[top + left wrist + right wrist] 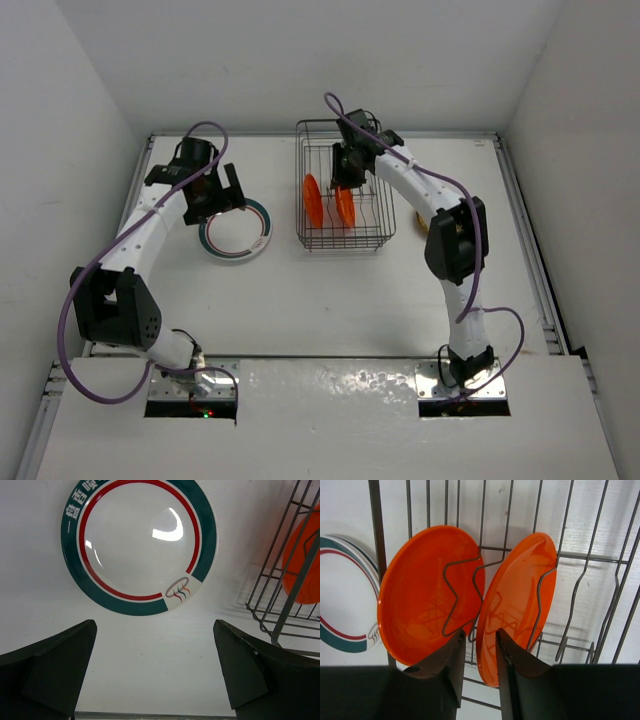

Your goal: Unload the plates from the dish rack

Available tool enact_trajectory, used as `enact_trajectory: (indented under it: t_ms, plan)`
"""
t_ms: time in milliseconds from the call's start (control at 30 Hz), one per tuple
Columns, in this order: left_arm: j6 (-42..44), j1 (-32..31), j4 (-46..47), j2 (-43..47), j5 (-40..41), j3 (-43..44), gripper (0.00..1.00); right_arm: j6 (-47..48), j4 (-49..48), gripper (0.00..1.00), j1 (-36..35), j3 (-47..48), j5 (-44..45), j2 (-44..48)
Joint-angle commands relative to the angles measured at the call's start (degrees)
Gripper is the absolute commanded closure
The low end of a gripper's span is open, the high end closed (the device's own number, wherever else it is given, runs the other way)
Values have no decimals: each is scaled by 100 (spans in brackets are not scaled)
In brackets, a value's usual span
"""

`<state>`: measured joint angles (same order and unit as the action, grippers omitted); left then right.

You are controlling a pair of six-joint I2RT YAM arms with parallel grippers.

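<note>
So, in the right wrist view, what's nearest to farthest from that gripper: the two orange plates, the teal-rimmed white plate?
1. Right-hand round orange plate, rim between the right gripper's fingers.
2. Left-hand round orange plate, alongside.
3. Round white teal-and-red-rimmed plate, outside the wire rack, far left.

We are counting two orange plates. The first orange plate (417,595) is standing just left of the right arm's jaws, and the second orange plate (517,592) is sitting with its lower rim between them. We are counting one white plate with a teal-and-red rim ring (137,540), lying on the desk (150,670) straight ahead of the left arm's jaws. Whether more are lying under it we cannot tell. We are counting one dish rack (376,525).
</note>
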<state>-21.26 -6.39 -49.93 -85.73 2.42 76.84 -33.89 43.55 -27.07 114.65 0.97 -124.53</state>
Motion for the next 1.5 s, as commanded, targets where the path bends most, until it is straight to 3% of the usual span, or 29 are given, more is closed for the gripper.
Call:
enact_trajectory:
  t_ms: [0,167,233,267,333,533,700,1000,1133,1467]
  plan:
    - [78,-2,133,180,92,-55,0,-223,-67,73,-79,5,-36,87]
    - [78,-11,159,162,75,-116,0,-364,83,74,-79,57,0,87]
    - [86,-11,168,145,66,-116,0,-373,49,84,-88,66,-79,95]
    - [95,-11,159,145,75,-116,0,-399,-13,94,-79,49,-245,130]
    - [104,-11,168,145,75,-90,0,-460,-153,100,-79,31,-360,218]
    - [87,-2,168,101,75,-2,0,-864,-347,100,0,417,-861,850]
    - [34,-2,186,74,66,33,0,-1348,-804,100,456,14,-1222,1833]
    - [-28,-11,159,39,48,279,0,-514,-172,100,1599,-1032,-538,2819]
    - [-80,-11,19,30,206,507,0,179,486,100,1994,-928,559,2522]
    - [7,-20,-272,-66,356,869,0,717,498,100,2312,-1330,897,1362]
